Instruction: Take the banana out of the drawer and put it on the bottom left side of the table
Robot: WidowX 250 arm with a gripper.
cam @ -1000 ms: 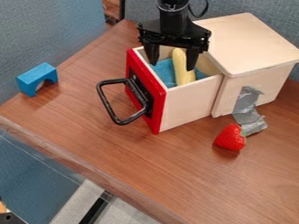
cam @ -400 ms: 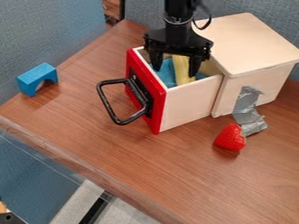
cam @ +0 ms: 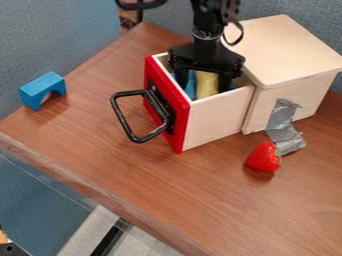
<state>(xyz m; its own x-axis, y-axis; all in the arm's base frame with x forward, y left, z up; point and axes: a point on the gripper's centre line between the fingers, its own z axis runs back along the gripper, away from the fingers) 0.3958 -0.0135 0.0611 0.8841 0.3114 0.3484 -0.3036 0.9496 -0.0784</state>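
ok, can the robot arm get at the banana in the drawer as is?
Likely yes: the drawer is pulled out and open on top, and the gripper hangs down into it, fingers apart on either side of the banana. Nothing else seems in the way.

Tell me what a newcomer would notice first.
Probably the red drawer front, mid-scene, with its black handle jutting left. Next, likely the black pincer over the yellow banana in the open drawer, then the strawberry by the gray tape, right, and the blue arch block, far left.
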